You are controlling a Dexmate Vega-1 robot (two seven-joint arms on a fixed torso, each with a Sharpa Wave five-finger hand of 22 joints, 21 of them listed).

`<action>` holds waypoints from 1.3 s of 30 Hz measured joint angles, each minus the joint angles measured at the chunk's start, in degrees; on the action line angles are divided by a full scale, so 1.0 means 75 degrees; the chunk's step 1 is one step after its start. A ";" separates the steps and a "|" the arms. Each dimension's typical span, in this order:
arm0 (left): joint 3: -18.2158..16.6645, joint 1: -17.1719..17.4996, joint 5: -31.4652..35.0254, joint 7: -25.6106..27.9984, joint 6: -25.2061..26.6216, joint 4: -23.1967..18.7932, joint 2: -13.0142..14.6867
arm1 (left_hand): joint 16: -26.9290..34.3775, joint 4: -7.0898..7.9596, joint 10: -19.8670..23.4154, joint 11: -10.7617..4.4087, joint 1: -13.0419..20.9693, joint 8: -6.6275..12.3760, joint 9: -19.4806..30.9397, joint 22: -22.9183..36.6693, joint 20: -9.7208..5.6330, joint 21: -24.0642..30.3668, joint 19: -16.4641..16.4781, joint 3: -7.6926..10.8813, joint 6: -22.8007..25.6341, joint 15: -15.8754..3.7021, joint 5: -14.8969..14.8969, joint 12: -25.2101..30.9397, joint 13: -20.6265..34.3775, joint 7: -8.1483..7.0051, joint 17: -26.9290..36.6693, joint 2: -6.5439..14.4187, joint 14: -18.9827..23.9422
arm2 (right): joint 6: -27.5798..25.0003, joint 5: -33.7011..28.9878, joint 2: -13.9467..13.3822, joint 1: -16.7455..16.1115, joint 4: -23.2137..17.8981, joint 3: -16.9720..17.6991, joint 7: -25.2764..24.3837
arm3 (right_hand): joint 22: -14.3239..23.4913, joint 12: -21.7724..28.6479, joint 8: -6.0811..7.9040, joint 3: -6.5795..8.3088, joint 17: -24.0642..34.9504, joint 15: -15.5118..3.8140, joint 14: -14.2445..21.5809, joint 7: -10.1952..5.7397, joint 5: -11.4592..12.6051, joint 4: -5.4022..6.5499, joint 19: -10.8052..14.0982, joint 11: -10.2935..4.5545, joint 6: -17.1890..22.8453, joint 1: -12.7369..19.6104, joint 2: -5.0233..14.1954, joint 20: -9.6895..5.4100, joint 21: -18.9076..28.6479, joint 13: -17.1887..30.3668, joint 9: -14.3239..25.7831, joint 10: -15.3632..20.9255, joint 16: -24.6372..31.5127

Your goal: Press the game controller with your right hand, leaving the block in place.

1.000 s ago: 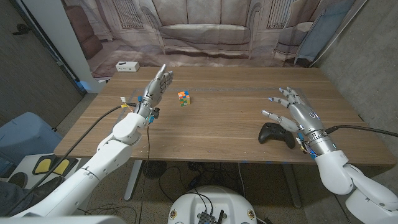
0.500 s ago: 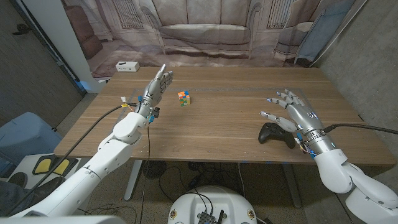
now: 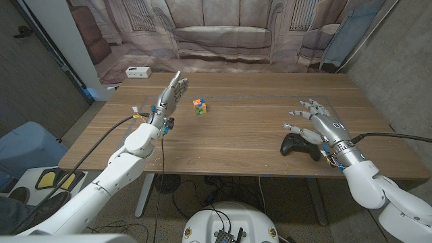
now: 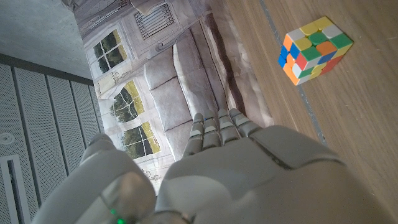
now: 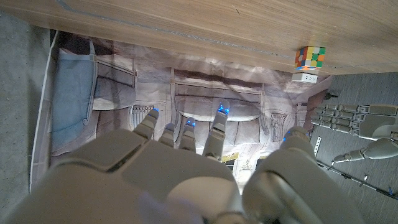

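Note:
A black game controller [image 3: 299, 145] lies near the table's front right edge. My right hand [image 3: 318, 123] hovers just behind and above it, fingers spread and holding nothing; it does not touch the controller. The block, a multicoloured cube [image 3: 199, 106], sits at the middle left of the table and also appears in the wrist views [image 4: 314, 50] [image 5: 309, 57]. My left hand [image 3: 173, 90] is raised to the left of the cube, fingers straight and together, empty. The right wrist view catches that left hand [image 5: 354, 118] beside the cube, beyond my right hand [image 5: 186, 174].
A small white box [image 3: 138, 72] stands at the table's far left corner. A backdrop printed with a sofa [image 3: 223, 34] hangs behind the wooden table [image 3: 236, 135]. Cables run along my left arm.
My right hand has sunk a little toward the controller and shifted slightly left. The left hand, cube and controller have not moved.

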 measured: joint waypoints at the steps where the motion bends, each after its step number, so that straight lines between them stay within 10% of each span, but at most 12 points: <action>1: 0.0000 0.0006 0.0000 0.0000 0.0000 0.0000 -0.0003 | 0.0000 0.0000 0.0000 0.0000 0.0000 0.0000 0.0000 0.0000 0.0000 0.0000 0.0000 0.0000 0.0010 0.0000 0.0000 0.0000 0.0000 -0.0011 0.0000 0.0000 0.0000 | -0.0004 0.0001 0.0000 0.0000 0.0000 0.0000 0.0006 | 0.0000 0.0000 0.0000 0.0000 0.0000 0.0001 -0.0058 0.0000 0.0000 0.0000 -0.0038 0.0010 0.0000 0.0004 0.0004 0.0018 0.0000 0.0000 0.0000 -0.0064 0.0000; 39: 0.0069 -0.0023 0.0079 0.0071 -0.0070 0.0057 -0.0095 | 0.0000 -0.0019 0.0000 0.0000 -0.0001 0.0000 0.0000 0.0000 0.0000 0.0000 0.0000 -0.0022 0.0009 0.0000 0.0000 0.0000 0.0000 -0.0010 0.0000 0.0081 0.0000 | -0.0643 -0.0024 -0.0460 -0.0073 0.0053 -0.0329 0.0252 | -0.0002 -0.0032 -0.0032 0.0099 -0.0001 -0.0086 -0.0225 -0.0041 0.0000 -0.0026 -0.0437 -0.0099 0.0123 0.0074 0.0154 0.0212 0.0000 0.0020 0.0000 -0.0631 -0.0050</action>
